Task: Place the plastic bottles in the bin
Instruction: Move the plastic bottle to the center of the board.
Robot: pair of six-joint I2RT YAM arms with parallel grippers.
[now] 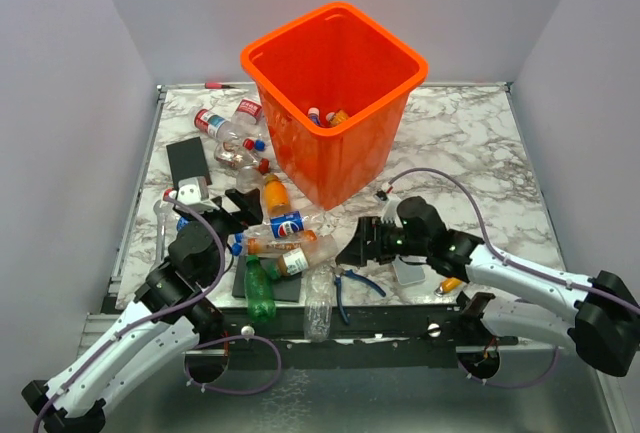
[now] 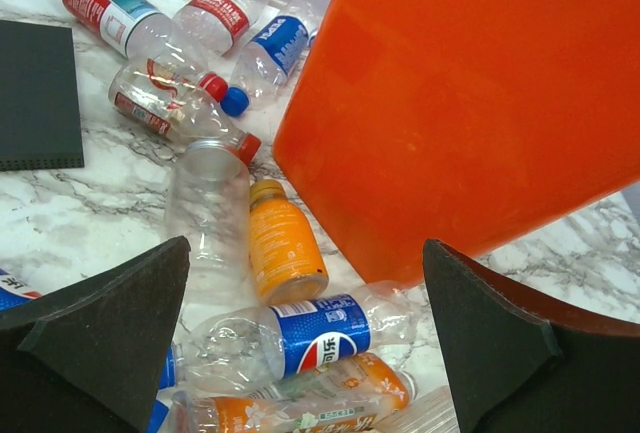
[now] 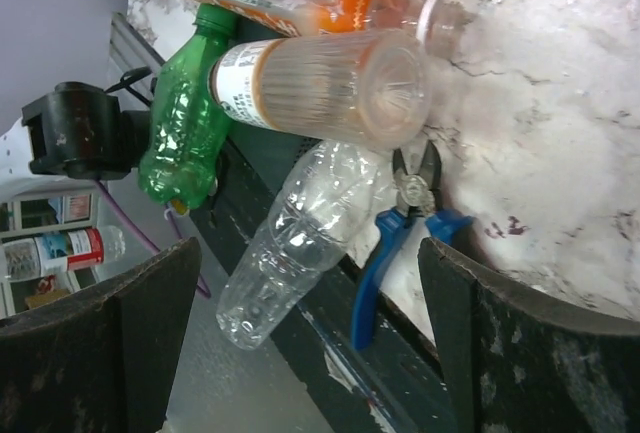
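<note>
Hovering above the near-left part of the marble bench, the left claw stands with its jaws wide apart and holds nothing, while plastic bottles lie strewn across the bench's left half, from near the far edge down to the near one. In front of it lie an orange-filled bottle and a blue-labelled bottle, both on their sides just beside the foot of the bright orange bin, which stands upright at mid-bench (at least two bottles show inside it, seen from above). The right claw, likewise spread and empty, points from the right along the near edge, where a green bottle and a crumpled clear bottle lie at the very edge, the clear one jutting over it. Touching them is a white-labelled bottle, with blue-handled pliers just beside. A black pad lies flat near the left edge, close to the bottles.
</note>
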